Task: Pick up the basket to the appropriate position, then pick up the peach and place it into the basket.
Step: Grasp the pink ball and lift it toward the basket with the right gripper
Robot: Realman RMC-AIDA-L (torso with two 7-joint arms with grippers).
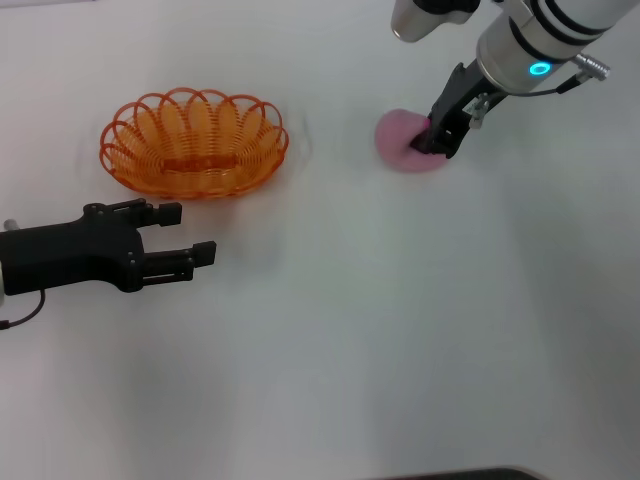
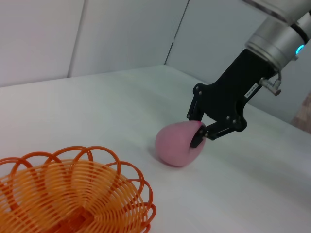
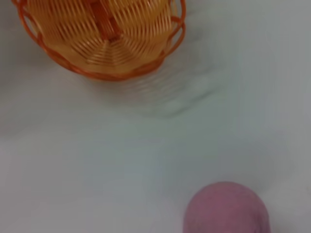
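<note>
The orange wire basket (image 1: pixel 194 146) stands on the white table at the back left; it also shows in the left wrist view (image 2: pixel 73 194) and the right wrist view (image 3: pixel 104 39). The pink peach (image 1: pixel 400 140) rests on the table to the basket's right, and shows in both wrist views (image 2: pixel 175 145) (image 3: pixel 226 208). My right gripper (image 1: pixel 437 141) comes down from the upper right, its black fingers (image 2: pixel 198 137) pinching the peach's right side. My left gripper (image 1: pixel 193 232) lies low in front of the basket, open and empty, pointing right.
The white table (image 1: pixel 380 330) spreads wide in front and to the right. Grey wall panels (image 2: pixel 97 34) stand behind the table in the left wrist view.
</note>
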